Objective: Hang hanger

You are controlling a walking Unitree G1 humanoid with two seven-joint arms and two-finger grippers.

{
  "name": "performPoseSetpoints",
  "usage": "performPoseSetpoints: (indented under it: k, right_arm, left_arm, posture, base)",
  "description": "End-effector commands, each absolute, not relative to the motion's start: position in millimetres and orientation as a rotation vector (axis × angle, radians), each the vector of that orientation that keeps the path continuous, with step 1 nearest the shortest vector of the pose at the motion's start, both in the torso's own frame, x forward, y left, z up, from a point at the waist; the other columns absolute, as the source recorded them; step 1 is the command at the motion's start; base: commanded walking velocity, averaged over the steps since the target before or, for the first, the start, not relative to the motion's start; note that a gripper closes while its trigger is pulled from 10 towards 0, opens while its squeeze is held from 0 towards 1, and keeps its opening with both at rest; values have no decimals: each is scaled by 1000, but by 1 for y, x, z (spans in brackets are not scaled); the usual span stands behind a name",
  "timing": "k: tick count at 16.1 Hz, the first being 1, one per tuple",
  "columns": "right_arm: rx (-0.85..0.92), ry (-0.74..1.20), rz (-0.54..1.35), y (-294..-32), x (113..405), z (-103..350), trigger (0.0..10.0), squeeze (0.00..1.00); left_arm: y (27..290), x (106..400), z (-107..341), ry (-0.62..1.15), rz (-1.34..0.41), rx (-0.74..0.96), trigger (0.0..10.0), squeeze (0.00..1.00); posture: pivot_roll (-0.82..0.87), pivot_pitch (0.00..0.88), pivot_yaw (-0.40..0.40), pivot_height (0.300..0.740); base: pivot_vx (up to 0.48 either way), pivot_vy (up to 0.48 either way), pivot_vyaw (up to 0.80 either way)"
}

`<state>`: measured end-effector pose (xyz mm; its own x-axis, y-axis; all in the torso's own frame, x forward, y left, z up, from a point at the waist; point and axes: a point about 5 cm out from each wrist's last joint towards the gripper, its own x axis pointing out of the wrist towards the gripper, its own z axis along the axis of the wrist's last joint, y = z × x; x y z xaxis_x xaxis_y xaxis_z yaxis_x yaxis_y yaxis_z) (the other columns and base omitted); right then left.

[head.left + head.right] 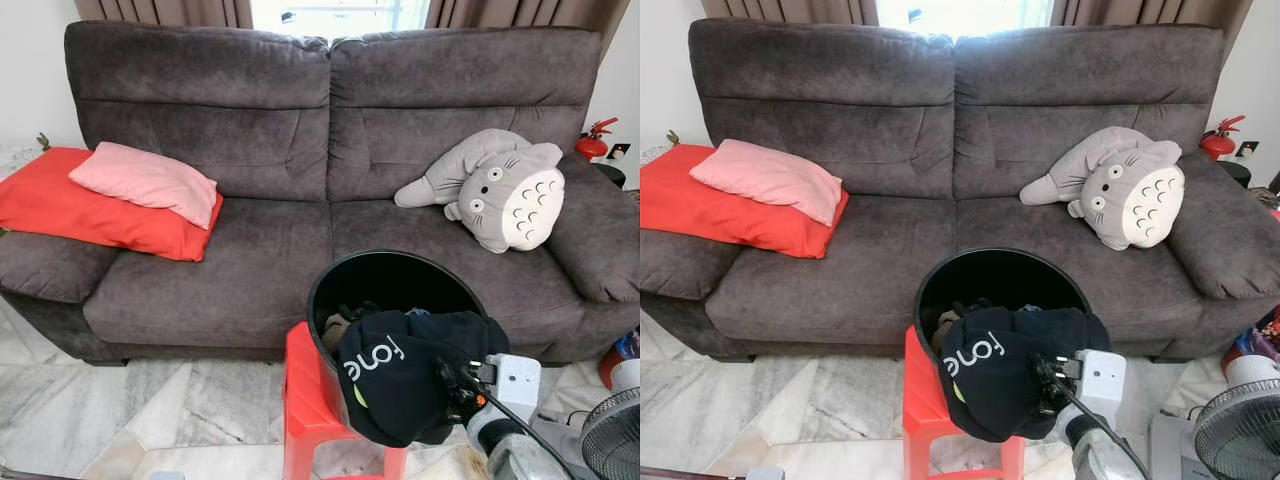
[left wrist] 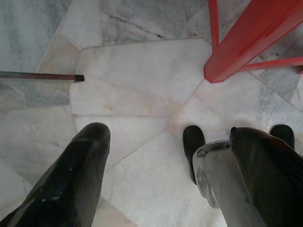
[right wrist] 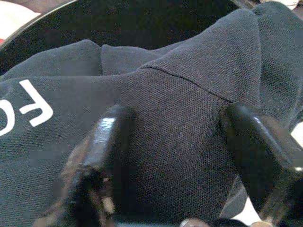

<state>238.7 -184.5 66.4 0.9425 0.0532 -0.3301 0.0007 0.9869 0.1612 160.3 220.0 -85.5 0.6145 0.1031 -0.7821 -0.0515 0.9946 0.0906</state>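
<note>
Right claw [image 3: 173,142] spread against black fabric garment with white lettering [image 1: 400,375], draped over round black bucket [image 1: 340,275] on red plastic stool [image 1: 300,400]. Left claw [image 2: 165,179] spread above marble floor [image 2: 142,80].

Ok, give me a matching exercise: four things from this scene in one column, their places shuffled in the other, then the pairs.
Things:
1. pink pillow
2. grey plush toy
3. black garment
4. black bucket

Places:
A. draped over the bucket's front rim, at the right end effector
B. on the red stool
C. on the red cushion
D. on the sofa's right seat

Pairs: 1-C, 2-D, 3-A, 4-B
</note>
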Motion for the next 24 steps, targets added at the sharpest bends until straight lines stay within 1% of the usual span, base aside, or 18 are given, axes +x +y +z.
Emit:
performPoseSetpoints:
  k: [1, 5, 12, 16, 21, 24]
  right_arm:
    - [145, 344, 36, -184, 241, 68, 0, 0]
    - [136, 307, 41, -185, 249, 79, 0, 0]
    - [121, 366, 76, -181, 247, 72, 0, 0]
    - [97, 320, 84, -183, 264, 83, 0, 0]
    - [59, 277, 80, -191, 287, 93, 0, 0]
    - [18, 253, 118, -192, 307, 97, 0, 0]
  left_arm:
    - [222, 153, -89, 942, 90, 59, 10000, 0]
    - [222, 153, -89, 943, 94, 56, 10000, 0]
    - [219, 150, -91, 962, 83, 43, 10000, 0]
    - [221, 148, -91, 968, 89, 43, 10000, 0]
    - [219, 148, -92, 970, 91, 41, 10000, 0]
    - [219, 148, -92, 970, 91, 40, 10000, 0]
  posture:
    - [-102, 45, 21, 740]
    - [-101, 43, 16, 740]
    - [-100, 51, 11, 740]
    - [-95, 53, 8, 740]
    - [-95, 52, 7, 740]
    - [-91, 51, 9, 740]
  base:
    - [0, 0, 0]
    - [0, 0, 0]
    - [0, 0, 0]
    - [0, 0, 0]
    - [0, 0, 0]
    - [0, 0, 0]
